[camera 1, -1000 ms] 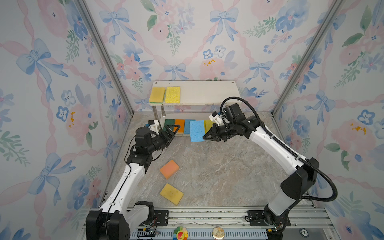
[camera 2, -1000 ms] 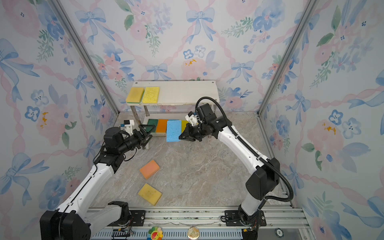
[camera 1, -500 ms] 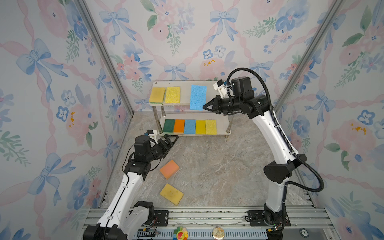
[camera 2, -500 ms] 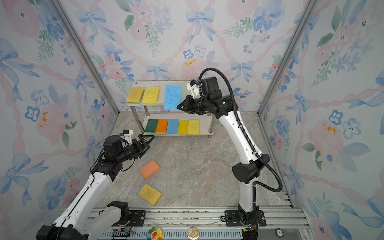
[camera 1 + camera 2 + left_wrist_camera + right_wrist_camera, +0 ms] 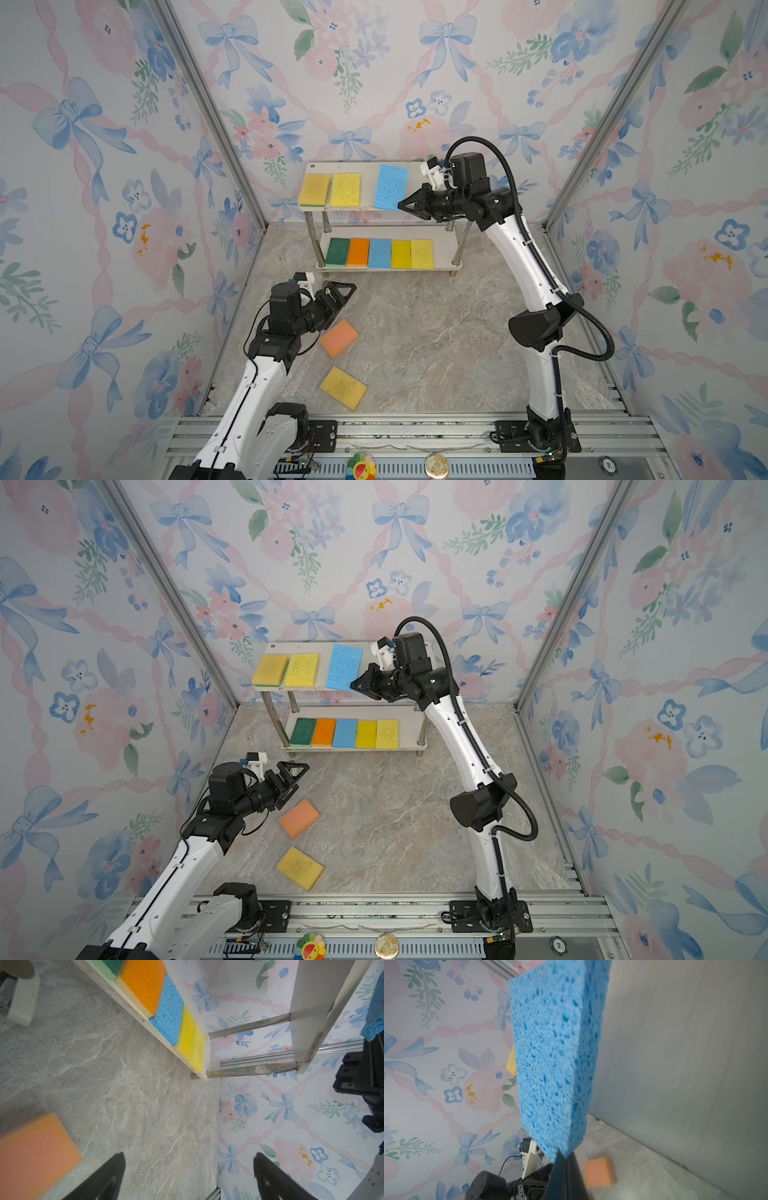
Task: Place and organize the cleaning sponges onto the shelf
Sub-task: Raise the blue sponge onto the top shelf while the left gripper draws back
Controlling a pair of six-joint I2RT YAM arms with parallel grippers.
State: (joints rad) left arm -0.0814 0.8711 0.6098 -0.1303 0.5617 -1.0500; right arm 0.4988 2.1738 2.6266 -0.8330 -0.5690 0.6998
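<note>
My right gripper (image 5: 401,204) (image 5: 353,684) is shut on the near corner of a blue sponge (image 5: 390,187) (image 5: 556,1053), held tilted over the top board of the shelf (image 5: 444,249). Two yellow sponges (image 5: 314,190) (image 5: 345,190) lie on that board's left part. The lower board holds a row: green (image 5: 337,251), orange (image 5: 358,252), blue (image 5: 380,253) and two yellow (image 5: 411,254). On the floor lie a peach sponge (image 5: 338,338) (image 5: 35,1155) and a yellow sponge (image 5: 343,387). My left gripper (image 5: 345,286) (image 5: 189,1155) hangs open and holds nothing, just beyond the peach sponge.
Floral walls with metal corner posts (image 5: 216,120) close in the marble floor (image 5: 436,332) on three sides. The shelf's metal legs (image 5: 249,1071) stand at the back. A metal rail (image 5: 395,432) with both arm bases runs along the front edge.
The right arm has lifted the blue sponge from in front of the lower tier up over the top board. The left arm has drawn back from the shelf toward the peach sponge.
</note>
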